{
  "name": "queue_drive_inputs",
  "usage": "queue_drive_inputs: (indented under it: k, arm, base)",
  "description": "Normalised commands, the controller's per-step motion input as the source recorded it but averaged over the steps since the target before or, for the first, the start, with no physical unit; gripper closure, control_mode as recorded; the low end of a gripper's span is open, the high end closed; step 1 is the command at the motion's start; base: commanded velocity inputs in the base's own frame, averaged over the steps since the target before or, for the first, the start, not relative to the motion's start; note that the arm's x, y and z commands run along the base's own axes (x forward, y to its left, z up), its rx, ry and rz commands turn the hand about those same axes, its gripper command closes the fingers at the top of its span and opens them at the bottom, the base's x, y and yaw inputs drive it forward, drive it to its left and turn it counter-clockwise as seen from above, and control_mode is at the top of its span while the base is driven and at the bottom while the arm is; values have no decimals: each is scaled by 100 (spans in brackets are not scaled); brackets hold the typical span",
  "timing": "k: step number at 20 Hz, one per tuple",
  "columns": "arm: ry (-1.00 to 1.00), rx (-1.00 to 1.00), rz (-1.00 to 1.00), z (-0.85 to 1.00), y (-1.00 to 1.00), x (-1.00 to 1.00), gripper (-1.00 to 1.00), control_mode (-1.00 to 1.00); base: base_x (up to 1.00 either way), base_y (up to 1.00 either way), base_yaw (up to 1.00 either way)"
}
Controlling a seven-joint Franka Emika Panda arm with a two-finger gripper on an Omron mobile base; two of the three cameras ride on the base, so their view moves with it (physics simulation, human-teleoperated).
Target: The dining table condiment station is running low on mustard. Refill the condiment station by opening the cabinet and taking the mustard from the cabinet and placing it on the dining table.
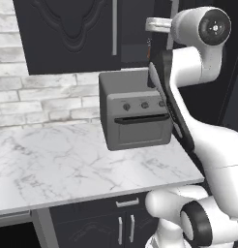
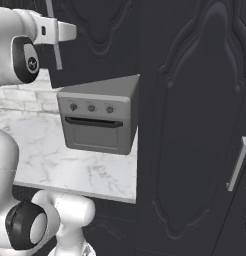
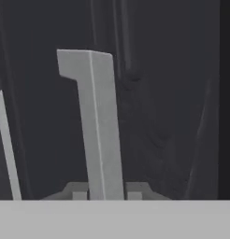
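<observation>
Jaws clamped tight on silver bar handle (image 3: 99,126) of black, ornate-panelled cabinet (image 1: 63,34).

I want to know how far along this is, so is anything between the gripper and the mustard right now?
Yes. One cabinet door looks partly open. The gripper is shut on one door's silver bar handle, so that door stands between it and whatever is inside. No mustard shows yet.
</observation>
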Motion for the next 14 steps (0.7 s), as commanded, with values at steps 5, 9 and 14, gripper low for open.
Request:
queue_drive_inputs:
  k: [5,9,14]
  arm:
    - [-5,3,0,-2,-18,-48,-100,-100]
    - [3,-1,-1,-2,1,-37,-100,-100]
    - [-13,-11,-2,13,25,-100,-100,-100]
  base:
    - [0,0,0]
    - [0,0,0]
    - [0,0,0]
